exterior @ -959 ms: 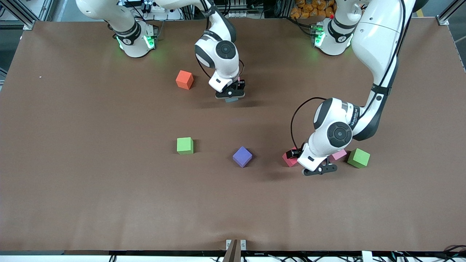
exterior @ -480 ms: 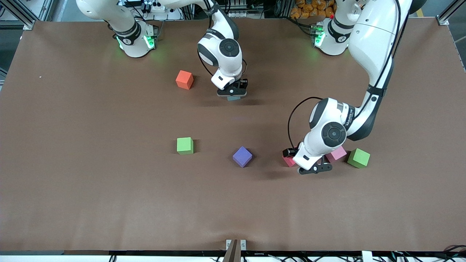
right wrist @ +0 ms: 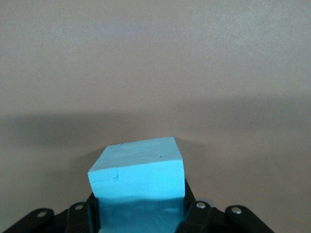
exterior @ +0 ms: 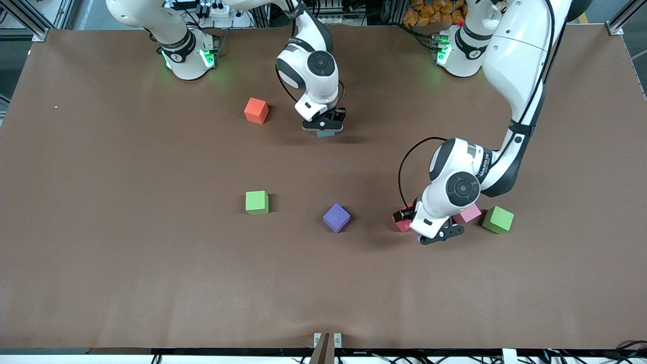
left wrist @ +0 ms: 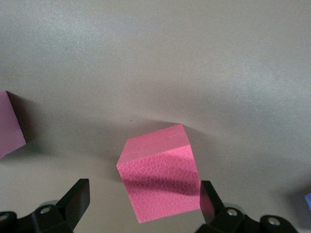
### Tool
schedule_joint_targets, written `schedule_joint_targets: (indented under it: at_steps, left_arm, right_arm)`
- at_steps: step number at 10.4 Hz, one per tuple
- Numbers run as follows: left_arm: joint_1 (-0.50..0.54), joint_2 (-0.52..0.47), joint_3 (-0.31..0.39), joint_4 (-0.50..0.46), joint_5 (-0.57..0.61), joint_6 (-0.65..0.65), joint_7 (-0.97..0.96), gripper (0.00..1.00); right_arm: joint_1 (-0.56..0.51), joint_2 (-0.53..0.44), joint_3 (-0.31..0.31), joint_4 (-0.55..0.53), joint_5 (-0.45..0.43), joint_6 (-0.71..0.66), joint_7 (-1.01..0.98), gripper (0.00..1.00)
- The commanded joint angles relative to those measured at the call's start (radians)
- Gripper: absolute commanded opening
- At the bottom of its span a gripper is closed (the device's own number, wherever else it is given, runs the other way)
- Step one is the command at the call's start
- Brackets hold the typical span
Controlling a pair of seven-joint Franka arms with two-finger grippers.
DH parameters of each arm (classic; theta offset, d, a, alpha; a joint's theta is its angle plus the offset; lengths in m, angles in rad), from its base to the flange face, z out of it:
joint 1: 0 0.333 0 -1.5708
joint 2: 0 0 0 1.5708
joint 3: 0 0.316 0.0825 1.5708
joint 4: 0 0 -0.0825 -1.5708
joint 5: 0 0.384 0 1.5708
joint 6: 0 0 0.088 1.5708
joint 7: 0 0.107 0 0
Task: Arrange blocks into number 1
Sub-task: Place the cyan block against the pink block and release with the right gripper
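Right gripper (exterior: 323,129) clamped on light blue cube (right wrist: 138,182); left gripper (left wrist: 146,213) spread wide around red cube (left wrist: 160,179).

Brown table (exterior: 126,273) bears orange cube (exterior: 256,110), purple cube (exterior: 336,218), green blocks (exterior: 257,202).

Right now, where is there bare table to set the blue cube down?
Bare: between the green cube and orange cube, and below the purple cube. Crowded: around the left gripper, over the pink cubes.

Cluster of blocks (exterior: 498,219) toward the left arm's end, middle cube (exterior: 336,217) beside it, another cube (exterior: 256,110) farther from the camera
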Motion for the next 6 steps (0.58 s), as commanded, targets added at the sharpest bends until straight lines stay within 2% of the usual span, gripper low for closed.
schedule_joint_targets:
  at_steps: [1, 2, 3, 5, 6]
  left_arm:
    - [-0.005, 0.028, 0.005, 0.036, -0.013, 0.004, -0.036, 1.0]
    - [-0.005, 0.045, 0.005, 0.053, -0.011, 0.012, -0.042, 1.0]
    - [-0.007, 0.056, 0.005, 0.067, -0.011, 0.013, -0.048, 1.0]
    - [-0.013, 0.065, 0.005, 0.088, -0.011, 0.015, -0.061, 1.0]
    - [-0.014, 0.068, 0.005, 0.088, -0.011, 0.015, -0.062, 1.0]
  right_arm:
    - [0.011, 0.017, 0.004, 0.012, 0.019, -0.014, 0.027, 0.0]
    - [0.011, 0.017, 0.004, 0.014, 0.017, -0.017, 0.024, 0.42]
    - [0.01, 0.015, 0.004, 0.014, 0.017, -0.019, 0.039, 0.99]
    - [-0.033, -0.017, 0.002, 0.029, 0.008, -0.02, 0.029, 1.0]
    - [-0.109, -0.04, 0.002, 0.049, 0.005, -0.035, -0.006, 1.0]
